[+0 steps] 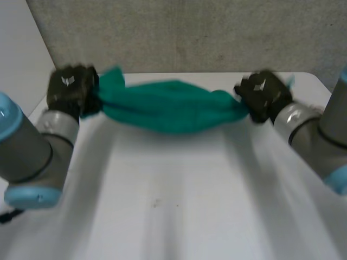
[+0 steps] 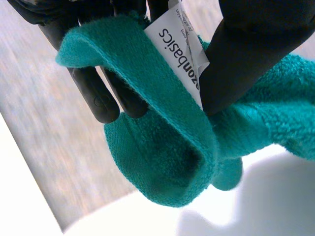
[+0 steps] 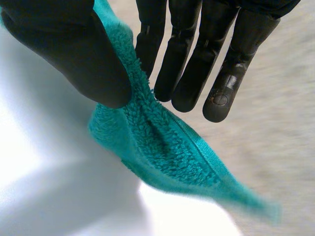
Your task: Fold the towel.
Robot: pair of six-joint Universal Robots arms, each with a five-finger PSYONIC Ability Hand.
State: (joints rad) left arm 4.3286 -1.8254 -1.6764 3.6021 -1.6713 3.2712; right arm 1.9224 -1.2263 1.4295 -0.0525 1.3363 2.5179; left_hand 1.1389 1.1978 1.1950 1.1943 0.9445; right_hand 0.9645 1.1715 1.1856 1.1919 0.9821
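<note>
Towel: bunched green towel (image 1: 171, 105), over the table (image 1: 173, 211) toward 12 o'clock.
Long axis: 9 to 3 o'clock, hand to hand.
Left hand (image 1: 69, 89): 9 o'clock end; thumb and fingers clamped on cloth beside the white label (image 2: 177, 44).
Right hand (image 1: 264, 95): 3 o'clock end; thumb pinches the edge against straight fingers.
Unclear: corners buried in both grips; table contact under the sag cannot be told.

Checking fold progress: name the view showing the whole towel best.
Head view: the towel spans from left hand to right hand, both ends visible. The left wrist view gives its labelled, pinched end; the right wrist view its other pinched end.
</note>
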